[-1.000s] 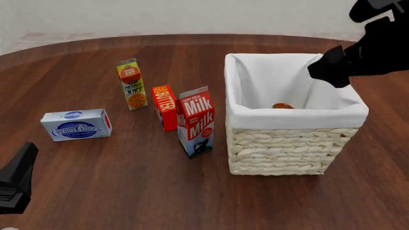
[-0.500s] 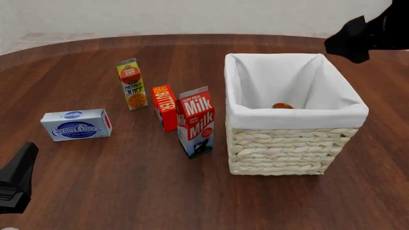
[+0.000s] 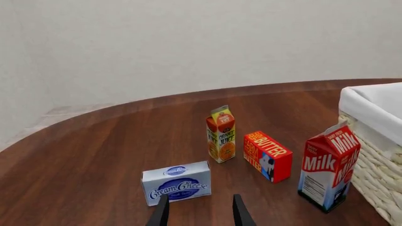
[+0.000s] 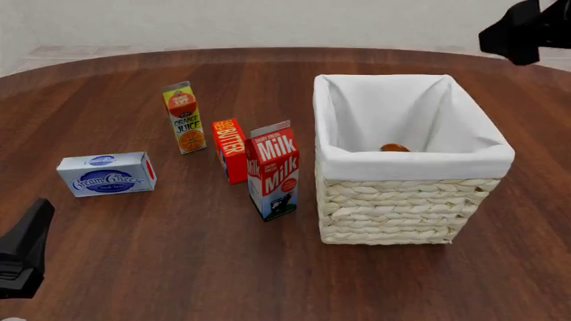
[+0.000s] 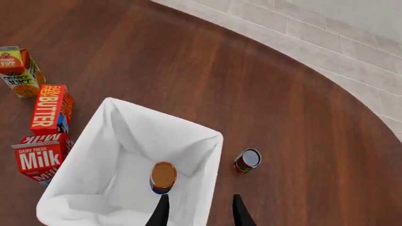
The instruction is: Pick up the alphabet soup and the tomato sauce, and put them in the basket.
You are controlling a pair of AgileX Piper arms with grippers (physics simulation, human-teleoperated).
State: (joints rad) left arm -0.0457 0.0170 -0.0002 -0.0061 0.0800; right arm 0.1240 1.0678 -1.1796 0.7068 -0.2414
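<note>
Inside the basket (image 5: 188, 136), on the cloth floor: the soup (image 5: 163, 177), upright, delivered. Beyond the basket's right wall, on the bare desk (image 4: 178, 267): the sauce (image 5: 247, 160), a small can with a red-and-green label, upright, near the basket but not touching; hidden from the front view by the basket.

Right end effector (image 5: 197, 209): high above the basket's far edge, fingers apart, nothing held. Left end effector (image 3: 199, 214): low at the near left, fingers apart, nothing held, facing the cheese box (image 3: 176, 182).

Step in hand, as judged: fetch the sauce with the right arm. Advice: descend clear of the basket wall, straddle the can squarely, lift well above the rim before crossing over.

Also present: juice (image 4: 184, 118), butter (image 4: 230, 150), milk (image 4: 274, 170), all left of the basket; none obstructs. Only the basket itself crowds the approach.
</note>
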